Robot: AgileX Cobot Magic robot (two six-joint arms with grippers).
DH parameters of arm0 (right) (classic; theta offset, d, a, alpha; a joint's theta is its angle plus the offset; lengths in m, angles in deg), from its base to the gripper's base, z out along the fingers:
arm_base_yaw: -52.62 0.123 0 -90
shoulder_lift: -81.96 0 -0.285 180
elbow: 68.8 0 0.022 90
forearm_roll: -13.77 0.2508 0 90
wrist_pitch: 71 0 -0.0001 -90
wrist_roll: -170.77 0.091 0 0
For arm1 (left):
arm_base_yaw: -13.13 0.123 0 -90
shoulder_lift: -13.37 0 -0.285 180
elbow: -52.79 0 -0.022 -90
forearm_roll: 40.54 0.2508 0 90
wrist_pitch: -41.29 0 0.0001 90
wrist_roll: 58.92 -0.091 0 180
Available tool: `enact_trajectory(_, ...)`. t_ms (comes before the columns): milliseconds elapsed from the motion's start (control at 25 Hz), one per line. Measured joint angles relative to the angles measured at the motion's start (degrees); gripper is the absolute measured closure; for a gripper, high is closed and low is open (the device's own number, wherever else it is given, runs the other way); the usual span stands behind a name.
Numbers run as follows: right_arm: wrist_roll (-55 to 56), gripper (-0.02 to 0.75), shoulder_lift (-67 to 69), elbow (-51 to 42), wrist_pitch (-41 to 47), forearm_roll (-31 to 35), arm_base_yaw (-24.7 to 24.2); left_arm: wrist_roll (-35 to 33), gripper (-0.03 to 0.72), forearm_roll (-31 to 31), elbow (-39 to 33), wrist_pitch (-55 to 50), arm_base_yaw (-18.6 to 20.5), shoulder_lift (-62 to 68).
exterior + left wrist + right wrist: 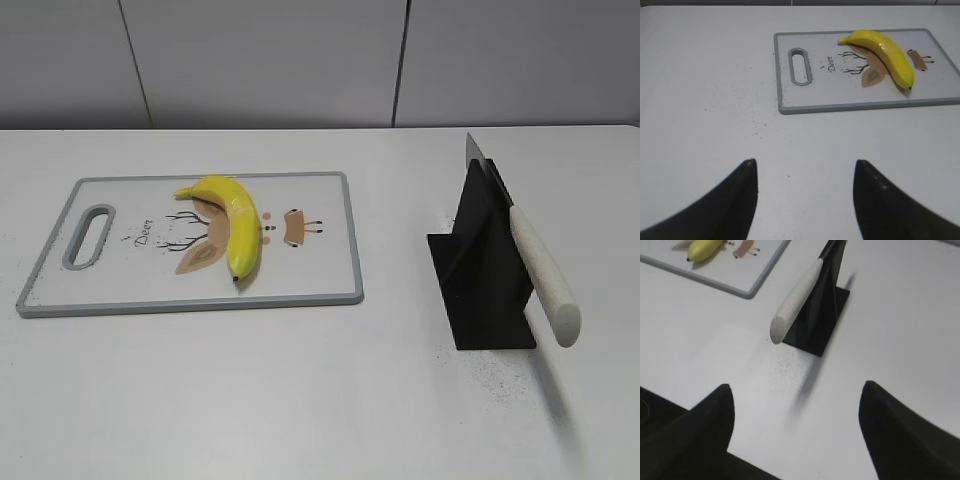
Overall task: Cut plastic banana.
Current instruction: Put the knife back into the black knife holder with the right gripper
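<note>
You have one plastic banana [233,222] to work with, lying whole on the single cutting board [310,275] at about 9 o'clock from the table's [300,400] middle in the exterior view. It curves from its stem end at 11 o'clock down to its dark tip at 6 o'clock, across the board's printed deer drawing, with the board's one handle slot [88,237] well off at its 9 o'clock. There is one knife [530,262], resting in one black stand [480,275] at 3 o'clock from the board, well apart from it; its pale handle slopes out toward 5 o'clock, and only a small piece of blade shows above the stand.

Your left gripper [805,197] hovers over bare table with its two dark fingers [735,200] spread wide, nothing between them; the board sits at its 1 o'clock. Your right gripper [797,432] also has its two fingers [895,435] wide apart and empty, with the knife handle's butt at its 12 o'clock, not touching. Neither gripper shows in the exterior view.
</note>
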Motion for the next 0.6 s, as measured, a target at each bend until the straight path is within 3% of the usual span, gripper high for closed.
enact_trajectory(320,-0.07,0.155,-13.17,0.0,-0.94,-0.05,-0.96,0.0,0.099,0.05,0.0,0.0,0.0,0.0)
enact_trajectory(600,-0.07,0.155,-13.98,0.0,-1.19,-0.15,-11.12,0.0,0.099,0.02,0.0,0.04,0.0,0.0)
